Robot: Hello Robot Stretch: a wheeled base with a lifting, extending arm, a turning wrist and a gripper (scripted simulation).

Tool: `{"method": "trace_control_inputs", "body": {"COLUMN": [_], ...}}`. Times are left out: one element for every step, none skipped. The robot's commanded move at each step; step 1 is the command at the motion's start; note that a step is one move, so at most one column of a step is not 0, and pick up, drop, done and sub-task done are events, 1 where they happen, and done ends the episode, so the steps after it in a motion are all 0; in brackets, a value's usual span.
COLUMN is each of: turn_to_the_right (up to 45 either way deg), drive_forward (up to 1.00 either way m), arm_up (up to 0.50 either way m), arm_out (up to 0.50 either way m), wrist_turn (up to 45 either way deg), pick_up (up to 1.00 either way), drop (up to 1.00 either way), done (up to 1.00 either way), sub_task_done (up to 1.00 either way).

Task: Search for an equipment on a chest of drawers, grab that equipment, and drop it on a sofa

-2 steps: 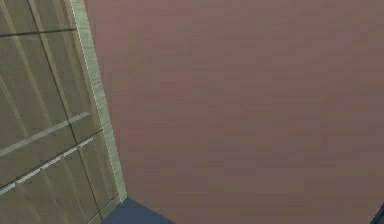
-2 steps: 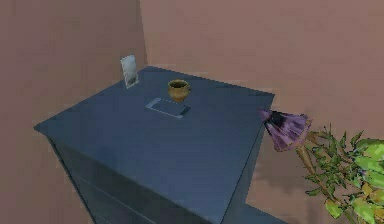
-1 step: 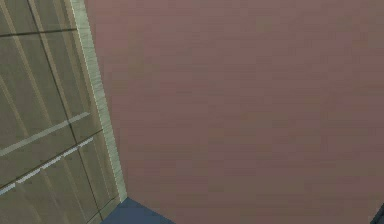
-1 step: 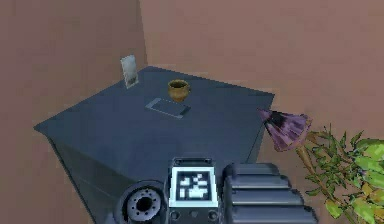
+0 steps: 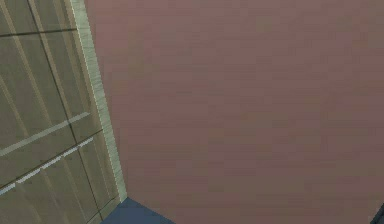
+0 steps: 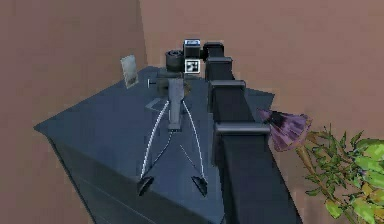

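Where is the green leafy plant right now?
The green leafy plant is at the arm side view's lower right. It sits just right of the robot's dark arm, beside the dark chest of drawers.

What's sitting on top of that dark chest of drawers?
On the chest of drawers, a small grey upright thing stands near the far edge. The arm and the fingers cover part of the top, so anything beneath them is hidden.
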Motion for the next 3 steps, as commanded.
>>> {"method": "trace_control_inputs", "body": {"turn_to_the_right": [0.0, 0.0, 0.0], "drive_forward": [0.00, 0.00, 0.00], "arm_up": [0.00, 0.00, 0.00], "arm_out": [0.00, 0.00, 0.00], "wrist_turn": [45.0, 45.0, 45.0], "pick_up": [0.00, 0.00, 0.00], "drop": [0.00, 0.00, 0.00], "done": [0.00, 0.00, 0.00], "sub_task_done": [0.00, 0.00, 0.00]}}
